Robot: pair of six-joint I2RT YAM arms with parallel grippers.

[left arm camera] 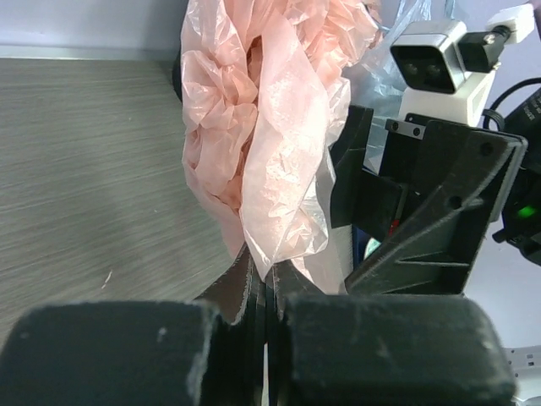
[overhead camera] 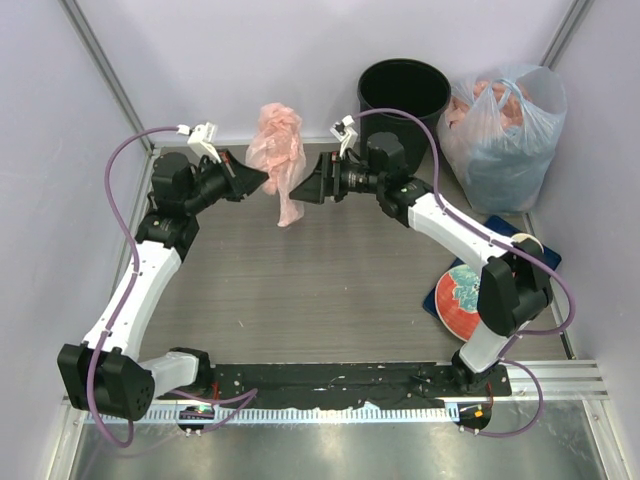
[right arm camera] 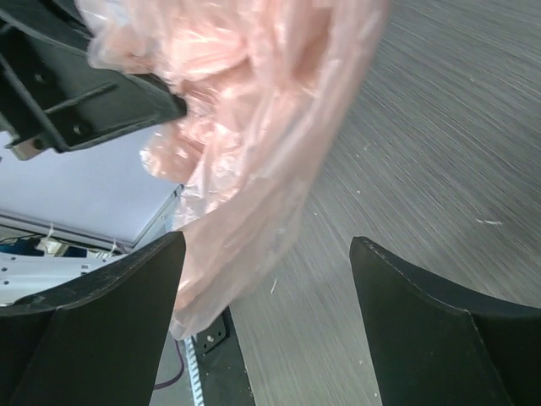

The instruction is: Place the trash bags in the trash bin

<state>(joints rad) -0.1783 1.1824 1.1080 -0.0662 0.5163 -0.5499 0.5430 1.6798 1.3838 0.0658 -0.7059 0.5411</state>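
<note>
**One pinch carries the pink bag; the other hand stands wide beside it**

One thin fold is all I have. My left hand [left arm camera: 266, 292] is closed hard, jaws together, on the lower edge of the thin, crinkly, translucent pale pink plastic bag [left arm camera: 262, 127]. The bag bunches up just ahead of the fingertips, raised off the grey wood-grain counter [overhead camera: 330, 280]. My right hand [right arm camera: 266, 254] faces it from the opposite side with its jaws spread wide and gripping nothing. The film hangs in front of that gap, nearer one finger; I cannot tell whether it brushes it.

The round black plastic bin [overhead camera: 403, 90] stands beyond the right hand, behind its wrist, well away from the left hand. A bulging clear-bluish bag [overhead camera: 505, 130] sits just beside the bin.

What worries me from here:

- The film is slick and the grip is on an edge, so a quick swing could pull it free.
- The right arm lies between the bag and the bin. The loose tail could catch on those open fingers as it passes.
- The bag is unfurled and light. Let go too low or too near the rim, it may drape over the edge instead of falling in.
- A wide reach could nudge the full bag next to the bin.
</note>
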